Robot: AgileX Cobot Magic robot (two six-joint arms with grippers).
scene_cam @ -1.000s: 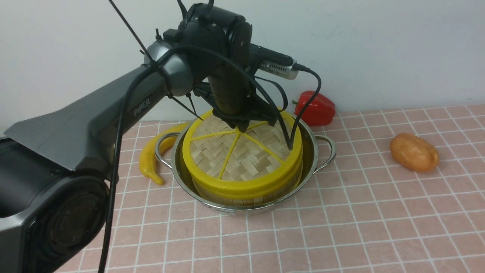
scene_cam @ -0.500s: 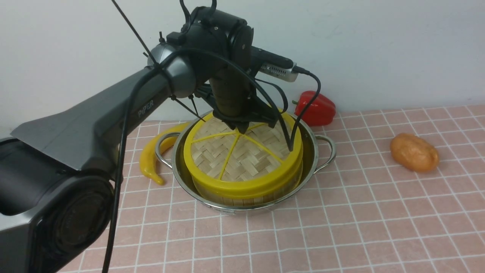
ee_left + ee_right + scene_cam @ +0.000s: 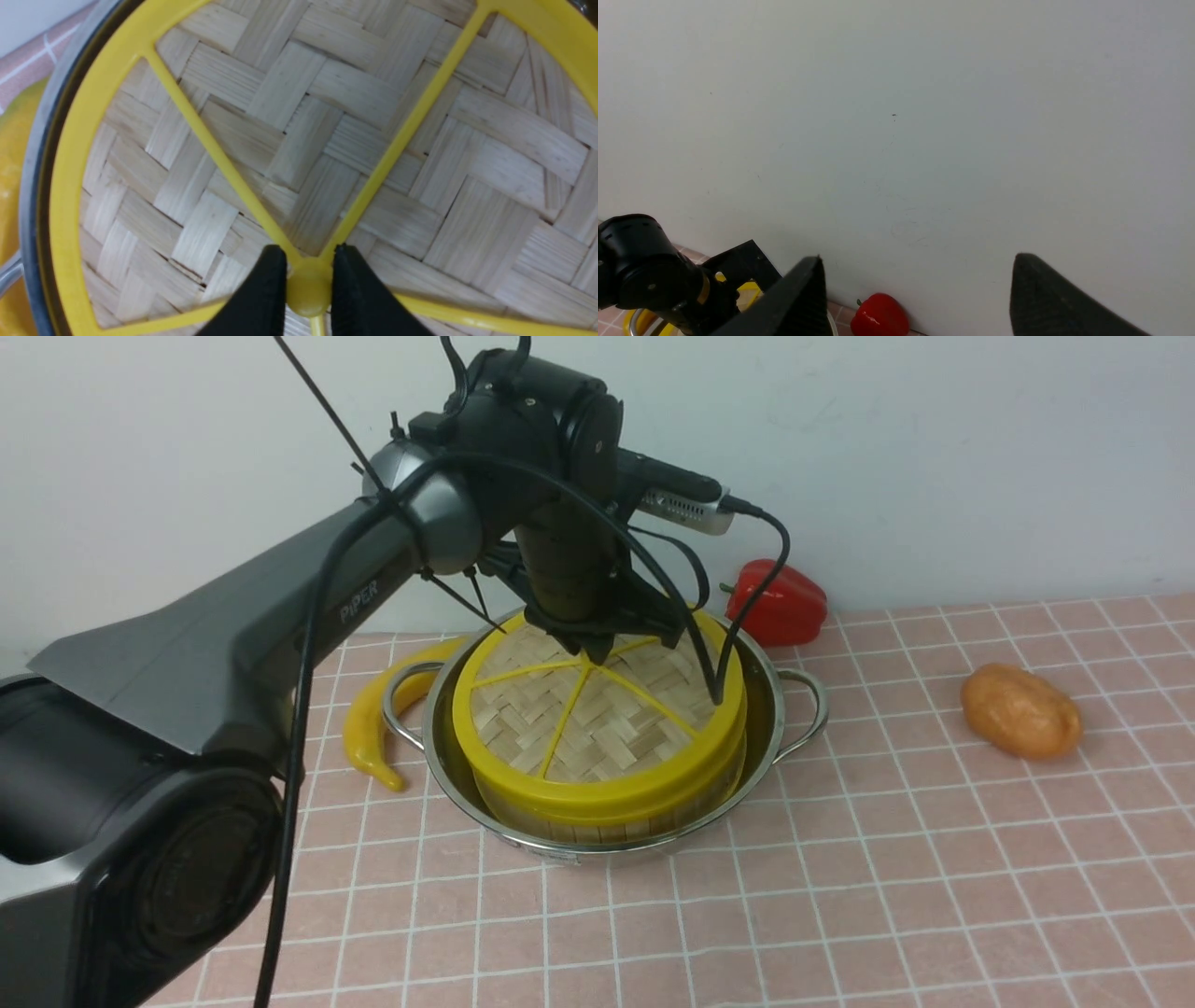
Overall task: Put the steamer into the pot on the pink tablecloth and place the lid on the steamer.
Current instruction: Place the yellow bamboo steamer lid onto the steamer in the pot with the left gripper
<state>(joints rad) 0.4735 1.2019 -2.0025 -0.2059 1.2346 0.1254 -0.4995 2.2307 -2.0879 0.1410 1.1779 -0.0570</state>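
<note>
Squarely in the middle of the front view, the pot (image 3: 764, 709) sits on the pink cloth (image 3: 840, 877), with its two loop handles pointing out to the left and to the right. The steamer (image 3: 653, 817) stands upright inside it, and a band of bare steel wall shows around it. The lid (image 3: 597, 728) lies flat on top of the steamer, knob up, its yellow spokes fanning out from the centre. Whatever the steamer holds is hidden under the lid. The left arm (image 3: 280, 616) reaches over the pot, and the left fingers (image 3: 590, 644) point down at a slant onto the lid's centre. A curved yellow banana (image 3: 369, 723) lies just beside the pot's left handle, its length running from near to far. A red pepper (image 3: 780, 602) rests by the wall (image 3: 934, 448), and an orange lump (image 3: 1020, 711) lies well apart on the right.

In the left wrist view, the left fingers are clenched on the knob (image 3: 308, 289), one black tip touching each side of it. Woven bamboo fills most of the picture.

In the right wrist view, the right fingers (image 3: 798, 303) are spread wide and grasp nothing, facing the wall. The red pepper and part of the left arm show beyond them.
</note>
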